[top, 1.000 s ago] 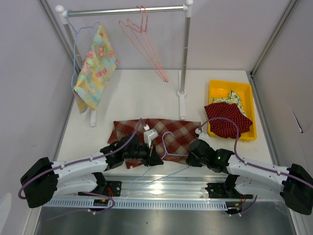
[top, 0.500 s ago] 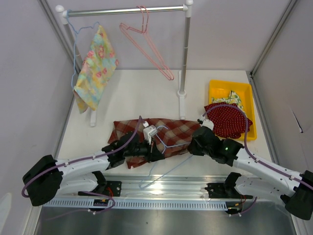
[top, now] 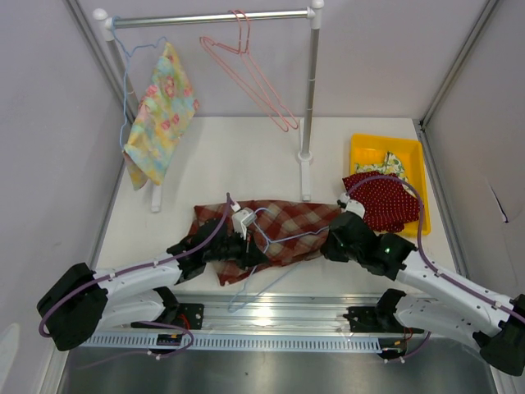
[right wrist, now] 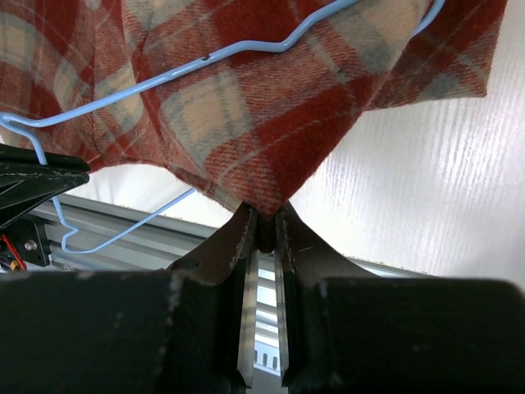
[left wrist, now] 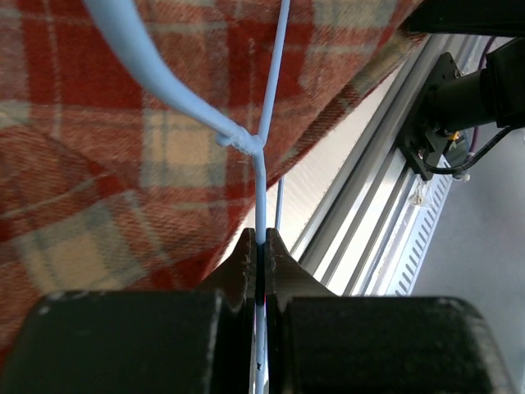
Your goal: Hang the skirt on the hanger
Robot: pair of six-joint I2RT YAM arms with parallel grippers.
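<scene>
At the far left we see a floral garment (top: 162, 111) hanging from the clothes rail (top: 209, 18), and a pink hanger (top: 246, 74) hangs further along the bar.

Below it, our left arm (top: 139, 279) lies low over the white table (top: 230, 156). It reaches from its base at the near left corner toward the middle, with the forearm almost level. The left gripper (left wrist: 258, 246) is closed tight, and its fingers pinch the thin wire of the blue wire hanger (left wrist: 260, 185) just under the twist at the neck.

The plaid skirt (top: 287, 217) lies rumpled on the table near the front edge, between the two grippers. The hanger's shoulder wire crosses over the cloth, and another run of the wire juts past the skirt's near edge toward the metal rail.

Our right arm (top: 443, 283) comes in from the near right corner, elbow raised and wrist angled down and leftward. The right gripper (right wrist: 264, 226) has its fingers nearly together, nipping a fold at the skirt's edge.

Furthest right, a yellow bin (top: 358, 144) holds a red dotted cloth (top: 381, 201) that spills over its near left rim.
</scene>
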